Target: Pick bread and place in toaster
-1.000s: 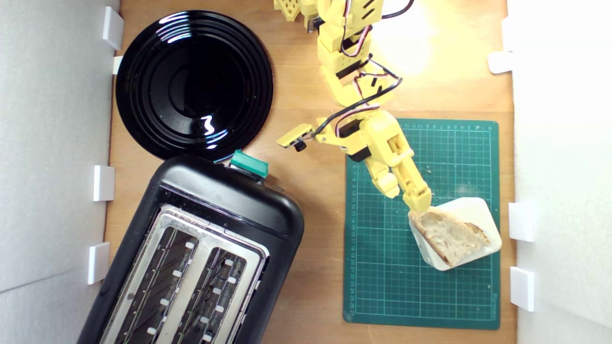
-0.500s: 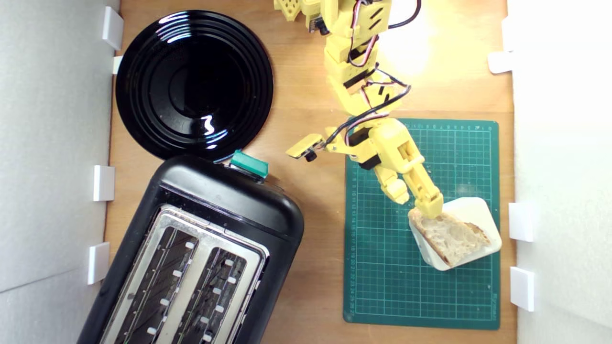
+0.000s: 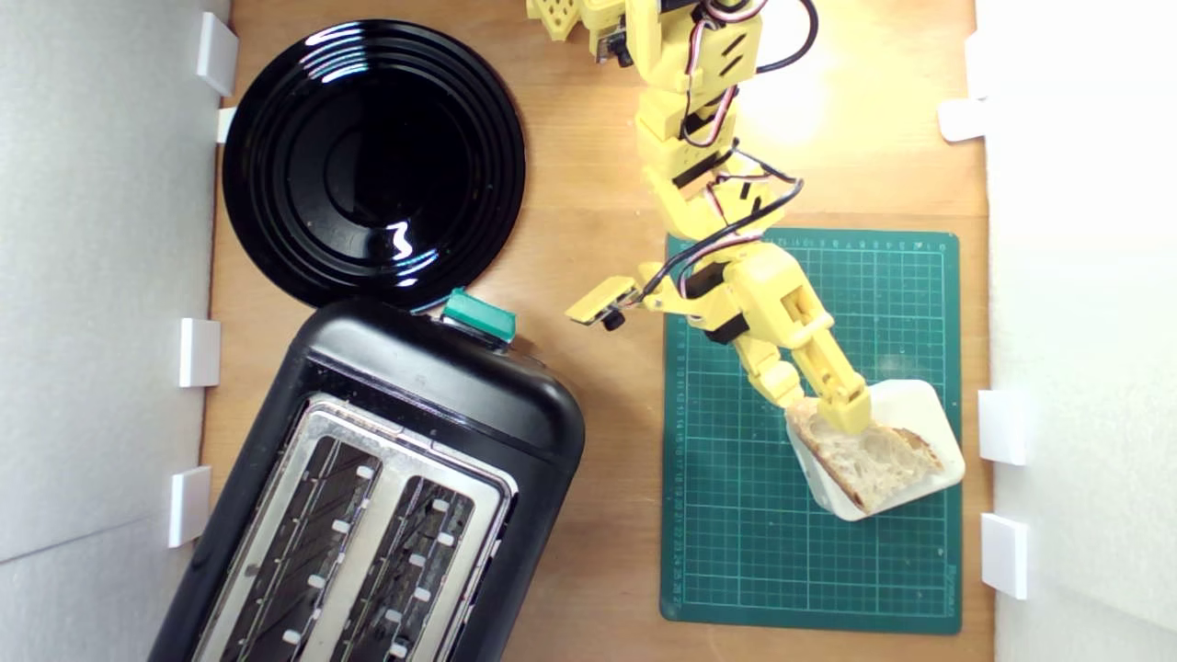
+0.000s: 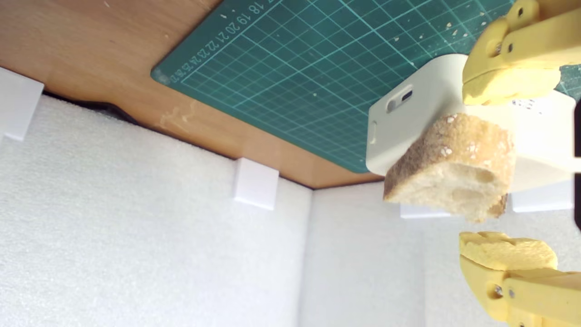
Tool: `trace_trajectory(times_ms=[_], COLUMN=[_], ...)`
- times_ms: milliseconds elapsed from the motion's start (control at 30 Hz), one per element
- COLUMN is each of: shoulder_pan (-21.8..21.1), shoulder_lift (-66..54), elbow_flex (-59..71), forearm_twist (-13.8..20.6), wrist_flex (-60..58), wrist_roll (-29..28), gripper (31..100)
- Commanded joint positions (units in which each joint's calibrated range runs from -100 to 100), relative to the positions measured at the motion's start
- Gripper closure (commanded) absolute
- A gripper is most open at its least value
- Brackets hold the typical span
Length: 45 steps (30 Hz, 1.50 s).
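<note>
Exterior view: the yellow arm (image 3: 699, 138) reaches down from the top edge over the green mat (image 3: 736, 552), and its pincer (image 3: 818, 405) sits at the near end of the bread (image 3: 869, 455). The bread lies flat on a white block (image 3: 929, 409), which stands on the mat toward the exterior view's right edge of it. One finger overlaps the bread's upper face; the other lies beside the slice's corner at the block's edge. In the wrist view the pincer (image 4: 508, 168) is spread, with one pad (image 4: 508, 86) on one side of the slice and the other pad (image 4: 506, 250) on the opposite side, a gap showing between that second pad and the crumb; the first pad seems close to the crust, but contact cannot be told. The bread (image 4: 454, 168) shows a tan floury crust and pale holey crumb, and overhangs the block (image 4: 408, 113). The toaster (image 3: 368, 487) stands well apart from the mat, at the exterior view's left of it, turned at an angle on the wooden counter (image 3: 598, 441), both slots bare and its teal lever (image 3: 478, 315) at the end nearer the arm. A black plate (image 3: 372, 161) lies just beyond that end of the toaster, its rim meeting the toaster's outline. White foam walls (image 3: 101, 276) enclose the counter.
</note>
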<state>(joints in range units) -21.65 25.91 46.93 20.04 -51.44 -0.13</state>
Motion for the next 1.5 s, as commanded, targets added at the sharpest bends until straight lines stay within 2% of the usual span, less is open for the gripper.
trace_trajectory(times_ms=[0, 167, 333, 900, 1467], shoulder_pan=[-1.64, -1.80, -1.88, -1.88, -1.88], shoulder_lift=[0.13, 0.63, 1.21, 1.21, 1.21], elbow_flex=[-3.21, -3.85, -5.66, -5.85, -5.85], forearm_twist=[-0.54, -0.54, -3.81, -3.81, -3.81], wrist_flex=[-1.72, -1.72, -1.55, -1.55, -1.63], wrist_roll=[1.57, 1.88, 1.88, 1.88, 1.78], gripper=[40.0, 40.0, 39.8, 40.5, 68.8])
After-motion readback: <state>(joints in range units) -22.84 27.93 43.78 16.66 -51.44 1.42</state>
